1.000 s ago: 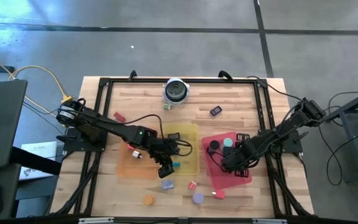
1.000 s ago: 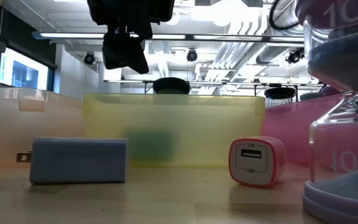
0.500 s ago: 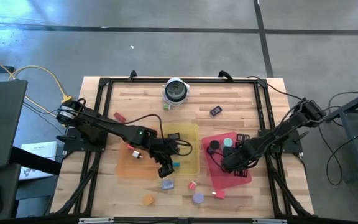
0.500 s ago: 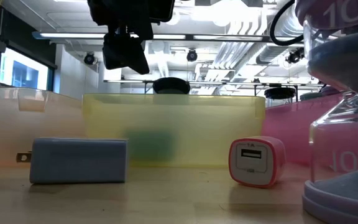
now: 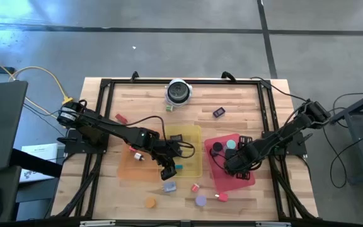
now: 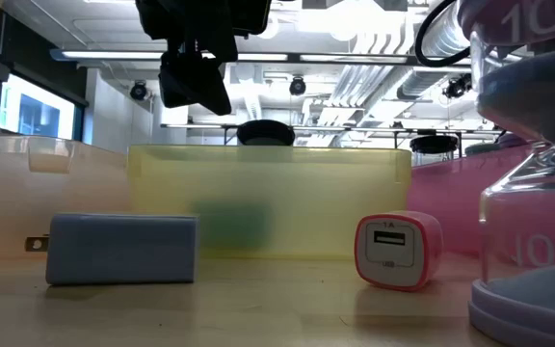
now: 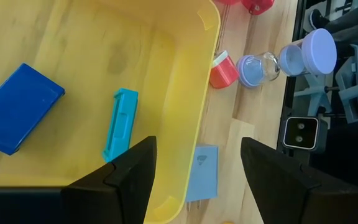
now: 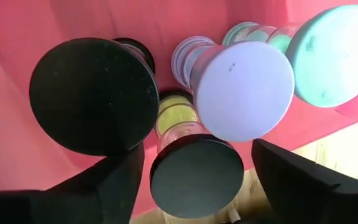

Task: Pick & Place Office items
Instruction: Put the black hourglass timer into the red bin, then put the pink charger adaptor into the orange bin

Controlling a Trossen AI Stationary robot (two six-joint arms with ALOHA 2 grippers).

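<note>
While the right end effector (image 5: 232,165) hangs released over 4 hourglass timers (image 8: 244,93) in the red tray (image 5: 247,180), lift clear. Left end effector (image 7: 194,163), parted, empty, above the yellow tray (image 7: 185,118).

Three trays: orange (image 5: 130,165), yellow (image 5: 194,135), red (image 5: 221,181); two arms; one silver-and-black object (image 5: 178,92).

Purple hourglass (image 6: 533,164) cut off at low view's edge, green item (image 6: 234,224) blurred behind yellow tray (image 6: 268,169)

"10" on purple hourglass (image 6: 533,164), top and bottom bulbs
</note>
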